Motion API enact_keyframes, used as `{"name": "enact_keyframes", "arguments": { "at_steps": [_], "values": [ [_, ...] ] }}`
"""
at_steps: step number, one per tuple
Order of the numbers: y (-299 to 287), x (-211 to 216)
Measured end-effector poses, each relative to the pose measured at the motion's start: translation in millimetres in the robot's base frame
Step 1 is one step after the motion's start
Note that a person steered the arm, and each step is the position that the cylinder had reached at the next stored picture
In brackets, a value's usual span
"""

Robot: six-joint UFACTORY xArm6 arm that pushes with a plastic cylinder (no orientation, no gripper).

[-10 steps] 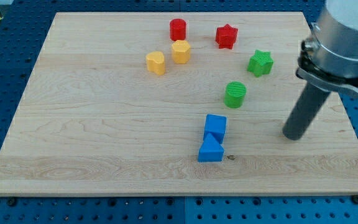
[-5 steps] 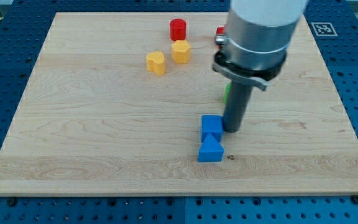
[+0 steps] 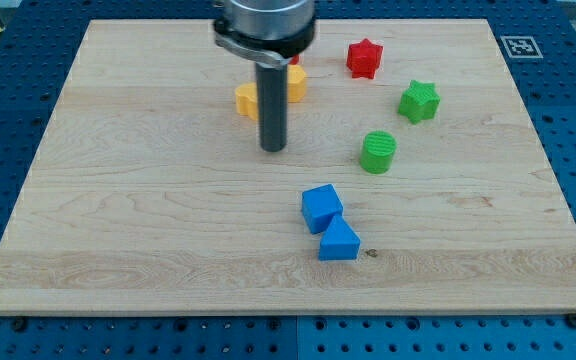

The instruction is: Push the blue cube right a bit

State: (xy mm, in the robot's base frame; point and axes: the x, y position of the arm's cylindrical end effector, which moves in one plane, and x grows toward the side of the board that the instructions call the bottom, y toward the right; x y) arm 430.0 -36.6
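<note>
My tip (image 3: 273,149) stands above-left of the blue cube (image 3: 322,208) (seemingly touching the blue wedge (image 3: 339,242) below).

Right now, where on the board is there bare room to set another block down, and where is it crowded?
The view's left third of the wooden board is bare, as is the strip along the view's bottom under the blue cube and blue wedge. It is crowded at the view's top, around my tip, the yellow blocks, red star, green star and green cylinder.
</note>
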Motion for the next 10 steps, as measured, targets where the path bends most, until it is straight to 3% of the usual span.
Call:
{"name": "enact_keyframes", "arguments": {
  "at_steps": [3,5,6,7,10],
  "values": [
    [-84.9,36.5],
    [-86.4,64.1],
    [-81.3,77.4],
    [-26.5,89.4],
    [16.8,91.9]
  ]
}}
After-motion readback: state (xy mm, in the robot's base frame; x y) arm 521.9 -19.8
